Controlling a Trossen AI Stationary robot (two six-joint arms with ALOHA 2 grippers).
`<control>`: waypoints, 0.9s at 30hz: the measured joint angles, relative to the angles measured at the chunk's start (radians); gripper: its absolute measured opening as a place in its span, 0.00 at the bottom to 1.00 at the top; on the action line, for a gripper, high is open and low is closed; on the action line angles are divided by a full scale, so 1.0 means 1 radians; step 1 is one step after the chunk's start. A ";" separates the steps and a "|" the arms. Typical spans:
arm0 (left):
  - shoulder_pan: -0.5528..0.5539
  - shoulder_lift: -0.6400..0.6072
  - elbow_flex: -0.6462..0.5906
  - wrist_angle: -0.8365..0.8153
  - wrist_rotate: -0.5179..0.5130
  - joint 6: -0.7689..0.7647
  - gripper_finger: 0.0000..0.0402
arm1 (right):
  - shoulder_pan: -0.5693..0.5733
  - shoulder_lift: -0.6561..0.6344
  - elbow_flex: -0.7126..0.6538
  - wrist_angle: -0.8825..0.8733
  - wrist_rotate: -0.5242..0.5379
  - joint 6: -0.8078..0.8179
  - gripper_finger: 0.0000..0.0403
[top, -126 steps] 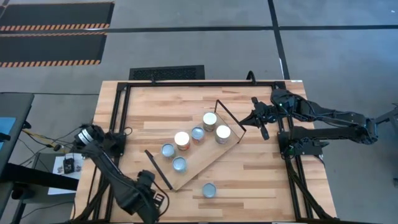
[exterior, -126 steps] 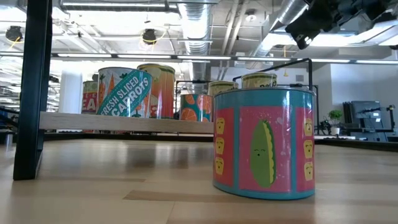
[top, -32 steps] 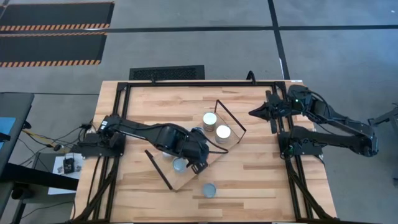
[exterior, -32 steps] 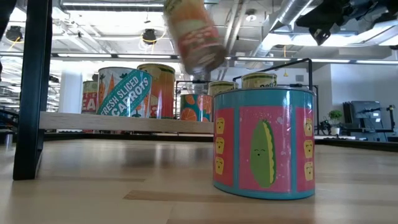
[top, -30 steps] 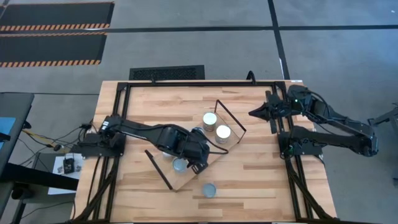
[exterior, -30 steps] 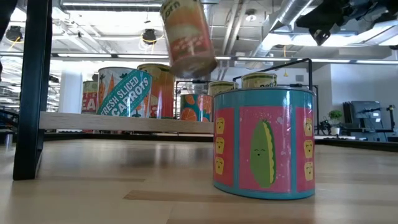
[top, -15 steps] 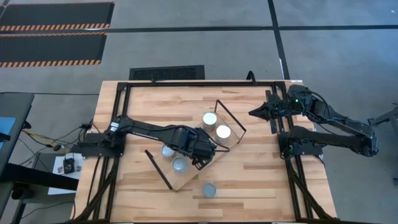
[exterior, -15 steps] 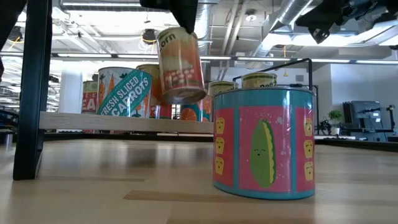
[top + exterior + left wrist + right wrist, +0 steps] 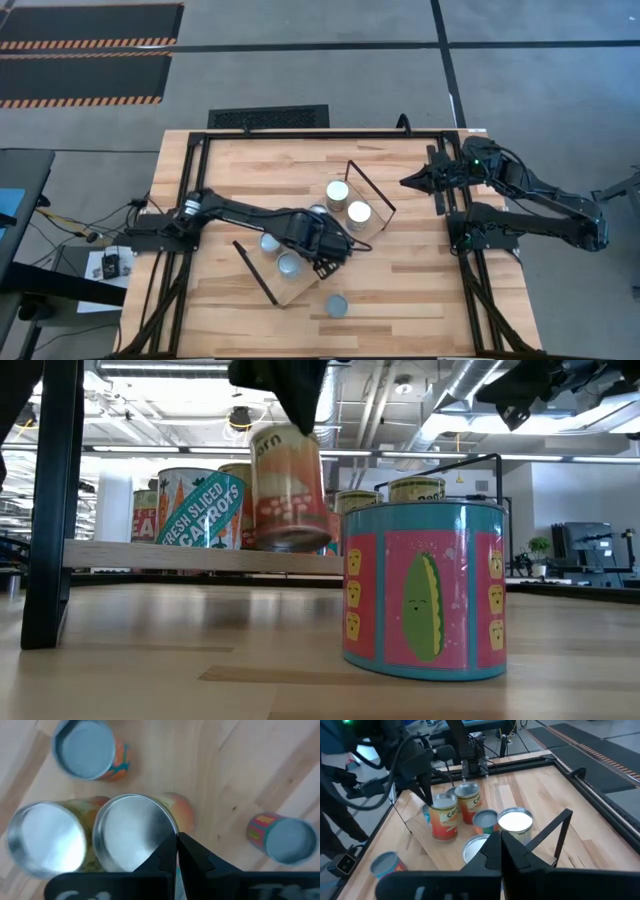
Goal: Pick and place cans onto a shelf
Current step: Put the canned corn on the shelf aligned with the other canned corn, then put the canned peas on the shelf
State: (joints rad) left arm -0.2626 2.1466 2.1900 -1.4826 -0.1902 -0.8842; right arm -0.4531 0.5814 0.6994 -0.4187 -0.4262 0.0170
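The orange can (image 9: pixel 289 490) hangs just above the shelf (image 9: pixel 320 252), clamped at its top in the left gripper (image 9: pixel 325 243) near the table's centre. Only the low view shows the slight gap under it; from above, the arm hides it. A pink-and-teal can (image 9: pixel 336 305) stands off the shelf at 6 o'clock. The right gripper (image 9: pixel 412 181) waits at 2 o'clock, fingers together.

A black floor vent (image 9: pixel 267 117) is lying beyond the wooden surface (image 9: pixel 400 270). Striped mats (image 9: pixel 85 55) are lying on the grey floor.
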 joint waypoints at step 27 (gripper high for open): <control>0.000 0.008 0.007 -0.020 0.024 0.003 0.13 | 0.000 0.000 0.000 -0.008 0.000 -0.001 0.02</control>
State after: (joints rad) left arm -0.2626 2.1544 2.1967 -1.5021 -0.1659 -0.8816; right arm -0.4534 0.5816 0.6994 -0.4263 -0.4261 0.0162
